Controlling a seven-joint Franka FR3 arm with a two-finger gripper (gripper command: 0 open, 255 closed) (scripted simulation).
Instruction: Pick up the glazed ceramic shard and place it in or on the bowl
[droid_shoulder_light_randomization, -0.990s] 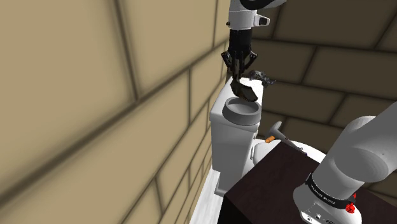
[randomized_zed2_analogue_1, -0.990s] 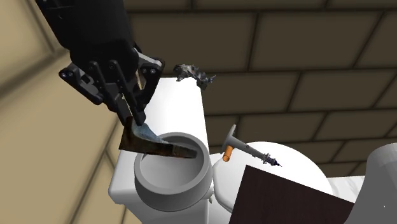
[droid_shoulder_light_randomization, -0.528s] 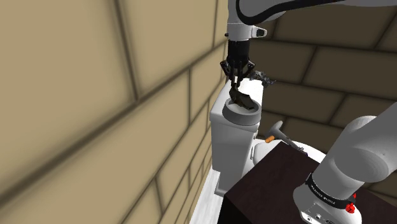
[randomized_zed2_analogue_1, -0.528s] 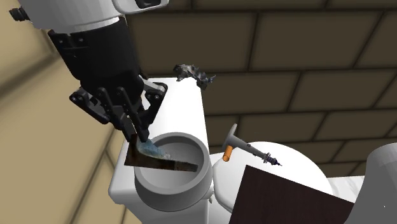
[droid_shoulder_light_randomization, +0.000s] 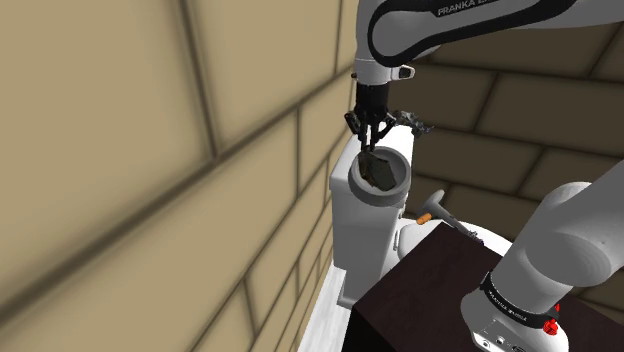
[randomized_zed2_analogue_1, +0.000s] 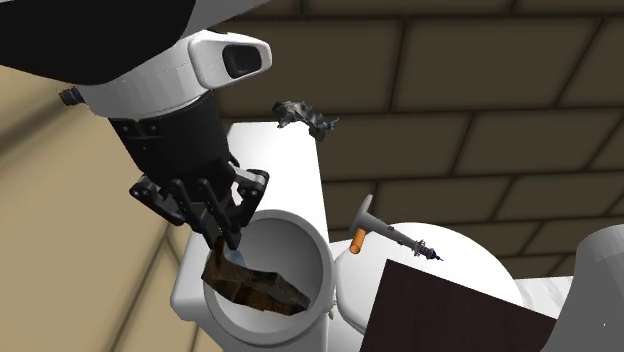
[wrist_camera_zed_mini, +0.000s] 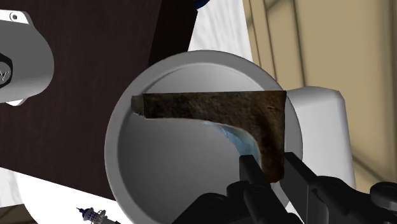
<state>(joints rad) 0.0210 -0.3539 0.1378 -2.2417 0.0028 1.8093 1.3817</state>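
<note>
Gripper (randomized_zed2_analogue_1: 228, 238), black two-fingered, clasped one end of brown L-shaped shard (randomized_zed2_analogue_1: 255, 288); long arm lay across grey round bowl (randomized_zed2_analogue_1: 322, 265), frame lower-left.

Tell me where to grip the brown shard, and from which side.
Grip the shard by its short leg near the corner, coming from above. It is a thin, flat L-shaped slab, so the fingers can clasp across the width of that leg; the gripper holds it just so now, over the bowl.

White arm (droid_shoulder_light_randomization: 572, 232) w/ FRANKA lettering, blk gripper (droid_shoulder_light_randomization: 370, 147)
</note>
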